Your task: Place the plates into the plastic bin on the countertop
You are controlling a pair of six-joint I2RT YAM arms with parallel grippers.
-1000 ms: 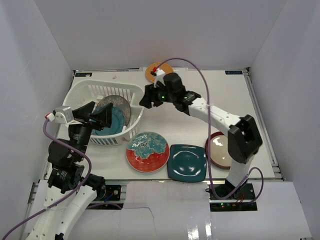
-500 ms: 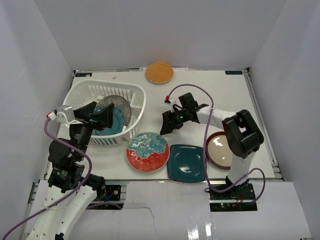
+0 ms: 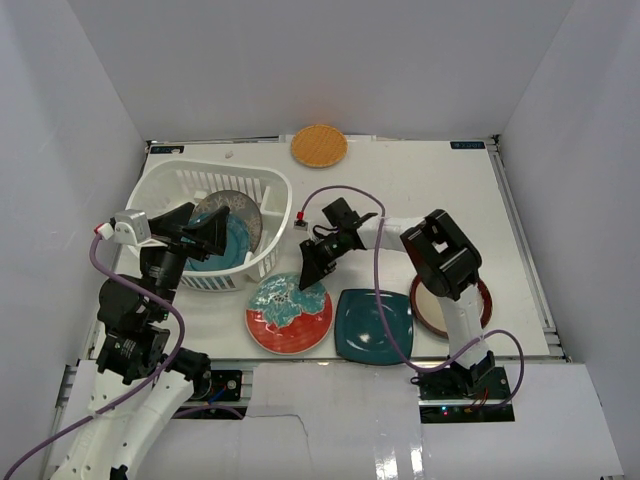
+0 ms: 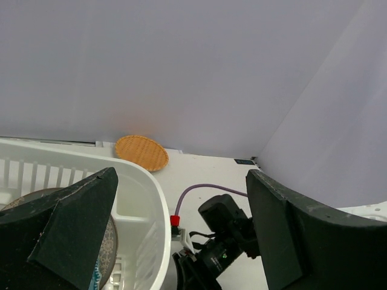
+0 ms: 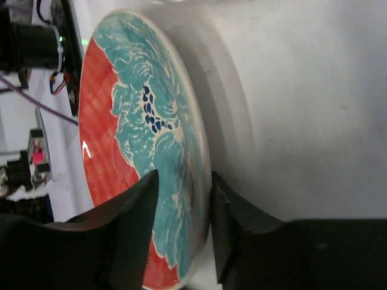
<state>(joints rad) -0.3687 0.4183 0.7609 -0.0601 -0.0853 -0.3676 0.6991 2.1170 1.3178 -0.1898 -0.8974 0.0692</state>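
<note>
Toward the table's [image 3: 450, 190] near edge, beside the plastic bin's [image 3: 283, 195] near-right corner, the red-rimmed floral plate [image 3: 285, 322] lay face up, round with no long axis. The right claw [image 3: 308, 278] was closing on its far rim; half a second earlier it had hovered farther right, apart. The left claw [image 3: 205, 235] hung spread over the bin.
</note>
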